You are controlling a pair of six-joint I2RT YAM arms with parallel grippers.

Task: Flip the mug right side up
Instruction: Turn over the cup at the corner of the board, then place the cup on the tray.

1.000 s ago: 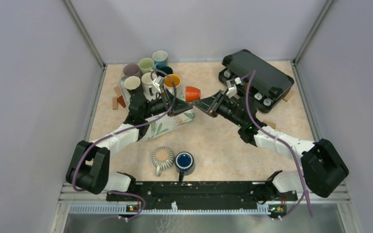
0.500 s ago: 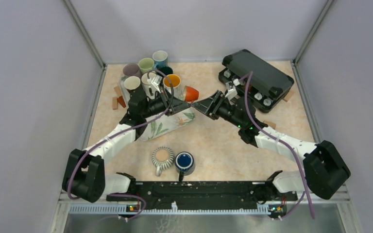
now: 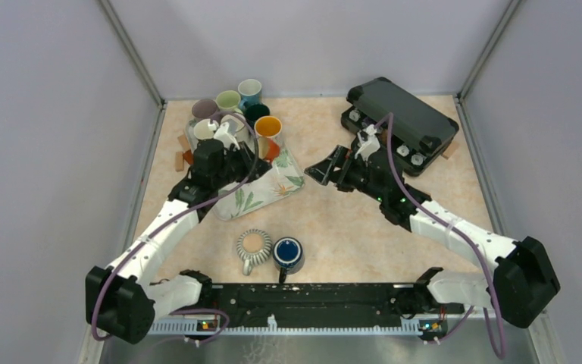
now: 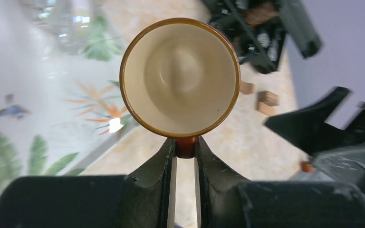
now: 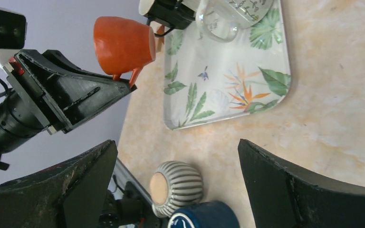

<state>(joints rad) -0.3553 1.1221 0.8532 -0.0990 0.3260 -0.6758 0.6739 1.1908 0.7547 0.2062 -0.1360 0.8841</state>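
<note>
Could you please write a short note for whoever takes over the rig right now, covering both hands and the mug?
Left hand: shut on the handle of the orange mug.
Right hand: open, holding nothing, apart from the mug.
Mug: lifted off the table by the edge of the floral tray. Its mouth faces the left wrist camera, and it is not standing upright.
Done: the mug is picked up and is in the left hand alone.
Left: turn it mouth up, set it down, release.
</note>
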